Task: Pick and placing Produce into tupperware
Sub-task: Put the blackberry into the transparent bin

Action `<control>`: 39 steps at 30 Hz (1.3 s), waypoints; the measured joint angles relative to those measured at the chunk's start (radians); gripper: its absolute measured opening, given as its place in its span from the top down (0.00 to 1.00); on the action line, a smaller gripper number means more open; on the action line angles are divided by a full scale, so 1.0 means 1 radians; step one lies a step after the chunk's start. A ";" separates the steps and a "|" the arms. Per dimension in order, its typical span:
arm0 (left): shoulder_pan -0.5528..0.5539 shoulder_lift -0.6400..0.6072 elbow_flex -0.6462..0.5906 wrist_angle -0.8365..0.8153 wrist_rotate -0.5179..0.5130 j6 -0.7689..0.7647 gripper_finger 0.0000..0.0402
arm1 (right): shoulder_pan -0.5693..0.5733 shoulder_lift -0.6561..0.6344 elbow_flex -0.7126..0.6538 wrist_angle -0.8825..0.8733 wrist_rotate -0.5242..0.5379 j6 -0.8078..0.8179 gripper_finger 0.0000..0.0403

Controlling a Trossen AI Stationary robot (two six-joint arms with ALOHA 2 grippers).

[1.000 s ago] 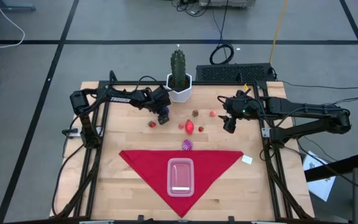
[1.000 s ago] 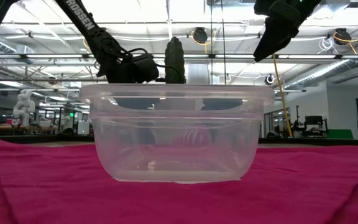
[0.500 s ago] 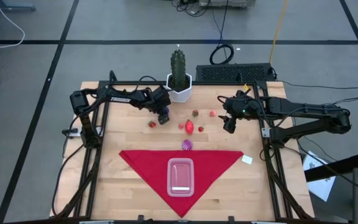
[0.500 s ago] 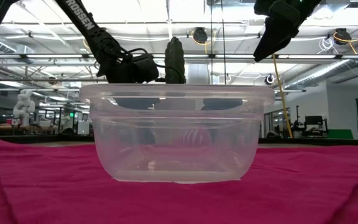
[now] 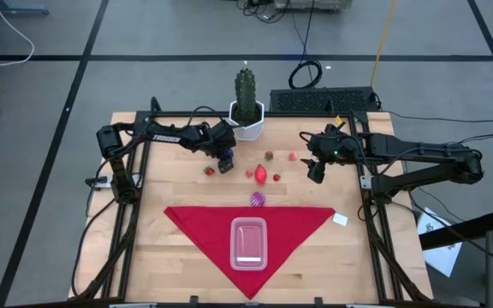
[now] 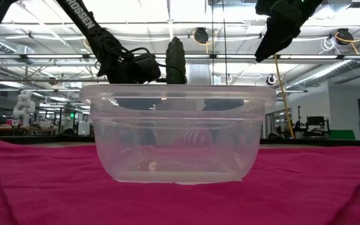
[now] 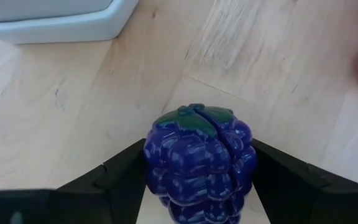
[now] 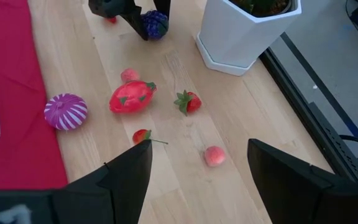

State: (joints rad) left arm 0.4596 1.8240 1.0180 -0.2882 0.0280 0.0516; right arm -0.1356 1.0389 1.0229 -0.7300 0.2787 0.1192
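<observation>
My left gripper (image 5: 224,162) stands near the cactus pot, shut on a dark purple toy berry (image 7: 199,165). My right gripper (image 5: 316,174) hovers open over the table's right part, above the produce, touching nothing. On the wood lie a red piece (image 5: 262,174), a pink one (image 5: 250,173), a strawberry (image 5: 269,156), a pink ball (image 5: 292,156), a small red one (image 5: 276,178), another red one (image 5: 210,170) and a purple-white striped one (image 5: 258,200). The clear tupperware (image 5: 248,243) sits on a red triangular cloth (image 5: 195,224). My left gripper has the purple berry pinched between its two fingers (image 7: 126,177), one on each flank (image 7: 157,168), green leafy top facing away from the wrist. The fingers come from above, slanting down from the table's left. Whether the berry is clear of the wood, I cannot tell.
A tall green cactus in a white pot (image 5: 246,120) stands at the far edge, just beyond my left gripper. A keyboard (image 5: 323,101) lies behind the table. A small white tag (image 5: 340,219) rests by the cloth's right corner. Bare wood lies left and right of the cloth.
</observation>
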 joint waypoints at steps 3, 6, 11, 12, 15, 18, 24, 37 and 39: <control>-0.001 0.000 0.000 0.000 0.000 0.018 0.34 | 0.000 0.000 0.000 0.000 0.000 0.000 0.37; -0.002 0.000 0.000 0.000 0.000 0.019 0.34 | 0.000 0.000 0.000 0.000 0.000 0.000 0.37; -0.002 0.000 0.000 0.000 -0.001 0.017 0.34 | 0.000 0.000 0.000 0.000 0.000 0.000 0.37; -0.002 0.000 0.000 0.000 -0.001 0.017 0.34 | 0.000 0.000 0.000 0.000 0.000 0.000 0.37; -0.002 0.000 0.000 0.000 -0.002 0.018 0.34 | 0.000 0.000 0.000 0.000 0.000 0.000 0.37; -0.002 0.000 0.000 -0.005 -0.004 0.018 0.34 | 0.000 0.000 0.000 0.000 0.000 0.000 0.37; -0.004 0.000 0.000 -0.006 -0.047 0.017 0.34 | 0.000 0.000 0.000 0.000 0.000 0.000 0.37; -0.024 0.000 0.000 -0.005 -0.047 0.021 0.48 | 0.000 0.000 0.000 0.000 0.000 0.000 0.37; -0.026 0.000 0.001 -0.005 -0.047 0.022 0.51 | 0.000 0.000 0.000 0.000 0.000 0.000 0.37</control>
State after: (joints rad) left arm 0.4337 1.8244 1.0187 -0.2932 -0.0191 0.0733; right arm -0.1356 1.0389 1.0229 -0.7300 0.2787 0.1192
